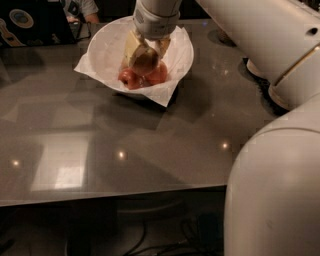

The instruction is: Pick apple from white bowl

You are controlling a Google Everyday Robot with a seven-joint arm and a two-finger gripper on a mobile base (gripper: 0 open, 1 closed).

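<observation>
The white bowl (pixel 104 50), lined with crinkled white paper, sits at the far middle of the dark grey table (pixel 150 145). My gripper (pixel 145 56) reaches down into it from above and is shut on a brownish-red apple (pixel 143 62), held just above the bowl's bottom. Two more red apples (pixel 129 78) lie in the bowl under and beside the held one. My white arm comes in from the upper right.
A dark laptop with stickers (pixel 30 20) stands at the far left, with a person (pixel 80 7) behind it. My arm and body (pixel 270 190) fill the right side. The table's front edge (pixel 110 197) runs across the lower view, with cables on the floor below.
</observation>
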